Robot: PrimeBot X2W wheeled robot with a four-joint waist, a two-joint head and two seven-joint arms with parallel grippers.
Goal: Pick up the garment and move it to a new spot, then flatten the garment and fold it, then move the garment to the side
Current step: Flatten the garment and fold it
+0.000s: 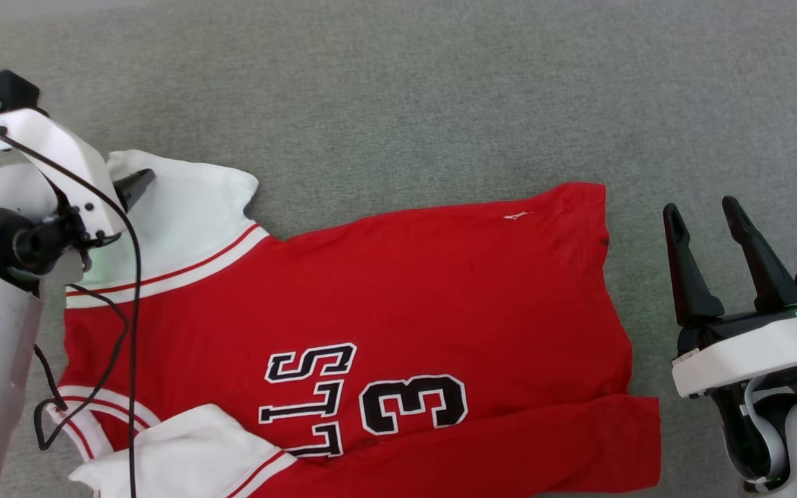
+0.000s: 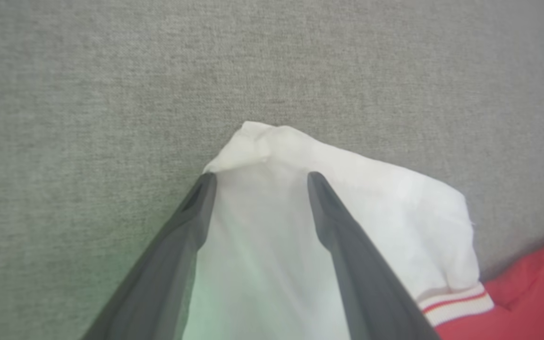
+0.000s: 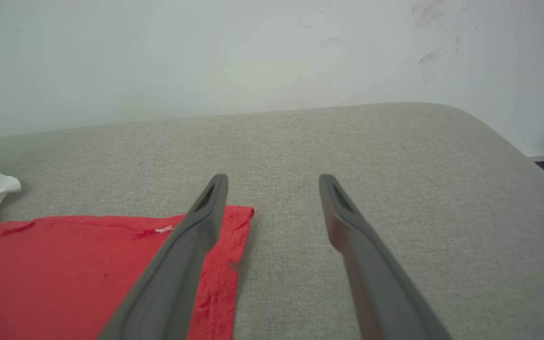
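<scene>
A: Where does the garment [image 1: 398, 290] lie?

B: It lies on the grey cushion [image 1: 440, 104], near side folded in over the red body, with the number 3 facing up. One white sleeve [image 2: 347, 189] points to the head view's upper left.

A: And the left gripper [image 2: 262, 177]?

B: It hovers at that sleeve with its fingers wide apart. White cloth shows in the gap and nothing is clamped. Whether it touches, he cannot tell.

A: The right gripper [image 1: 701, 207]?

B: It is just beside the red hem, over bare cushion, spread wide and empty.
</scene>
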